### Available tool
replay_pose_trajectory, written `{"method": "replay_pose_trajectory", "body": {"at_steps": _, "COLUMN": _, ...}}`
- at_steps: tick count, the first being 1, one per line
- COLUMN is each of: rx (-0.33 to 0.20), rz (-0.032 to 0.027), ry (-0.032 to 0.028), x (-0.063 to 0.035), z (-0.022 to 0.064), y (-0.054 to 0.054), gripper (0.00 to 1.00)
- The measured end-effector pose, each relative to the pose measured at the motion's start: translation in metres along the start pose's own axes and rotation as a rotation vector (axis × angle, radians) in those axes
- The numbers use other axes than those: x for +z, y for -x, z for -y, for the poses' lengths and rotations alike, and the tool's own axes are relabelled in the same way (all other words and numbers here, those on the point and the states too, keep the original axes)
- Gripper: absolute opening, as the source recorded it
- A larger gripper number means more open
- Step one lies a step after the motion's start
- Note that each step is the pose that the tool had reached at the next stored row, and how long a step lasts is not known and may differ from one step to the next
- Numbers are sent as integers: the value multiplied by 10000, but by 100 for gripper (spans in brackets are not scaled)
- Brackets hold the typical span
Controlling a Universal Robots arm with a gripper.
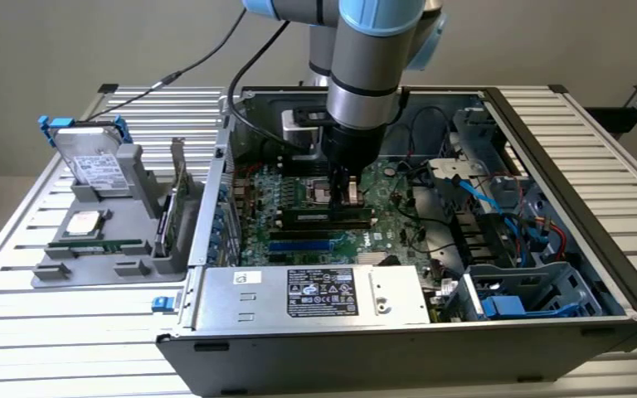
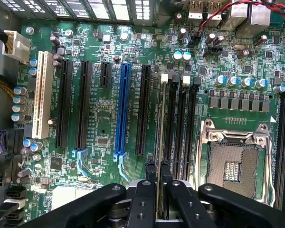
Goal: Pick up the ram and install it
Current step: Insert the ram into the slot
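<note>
The ram (image 2: 159, 123) shows edge-on as a thin green stick standing upright along the first black memory slot, beside the other memory slots (image 2: 180, 128). My gripper (image 2: 157, 167) is shut on its middle, one black finger on each flat side. I cannot tell whether the stick is seated in the slot or just above it. In the exterior view my gripper (image 1: 347, 197) reaches straight down into the open computer case (image 1: 584, 249), over the green motherboard (image 1: 296, 199) and just in front of the processor socket (image 1: 324, 189).
The empty processor socket (image 2: 232, 166) lies close beside the memory slots. Long black and blue expansion slots (image 2: 125, 109) sit on the other side. Outside the case, a grey tray (image 1: 86, 272) holds a hard drive (image 1: 95, 162) and a silver processor chip (image 1: 84, 224). Cables crowd the case at the exterior view's right.
</note>
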State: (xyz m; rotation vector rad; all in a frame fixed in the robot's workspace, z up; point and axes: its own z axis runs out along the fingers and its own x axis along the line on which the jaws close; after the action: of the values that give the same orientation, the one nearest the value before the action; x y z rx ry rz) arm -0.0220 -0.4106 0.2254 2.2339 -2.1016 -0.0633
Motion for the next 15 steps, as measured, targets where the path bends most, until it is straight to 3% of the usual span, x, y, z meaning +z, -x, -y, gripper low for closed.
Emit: {"method": "replay_pose_trajectory", "body": {"at_steps": 15, "rx": 17, "rz": 54, "ry": 0, "x": 22, "z": 2, "y": 13, "gripper": 14}}
